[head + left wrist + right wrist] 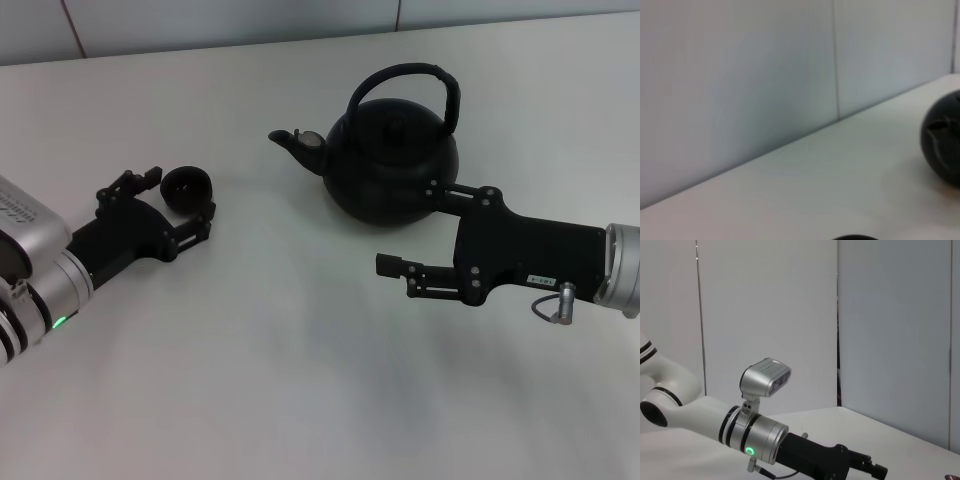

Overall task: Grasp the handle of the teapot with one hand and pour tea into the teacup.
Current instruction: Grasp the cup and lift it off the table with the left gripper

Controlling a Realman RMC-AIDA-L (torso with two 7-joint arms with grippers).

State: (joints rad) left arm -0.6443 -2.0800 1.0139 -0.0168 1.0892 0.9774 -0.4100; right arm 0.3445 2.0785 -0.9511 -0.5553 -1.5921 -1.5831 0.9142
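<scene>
The teapot (392,160) stands near the counter's (300,380) far edge; open right gripper (412,232) beside it; open left gripper (182,203) flanks the teacup (186,186).

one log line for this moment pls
stage: before grasp | left hand: open around teacup | right hand: open, raised beside teapot, off handle | teapot: upright on table
</scene>
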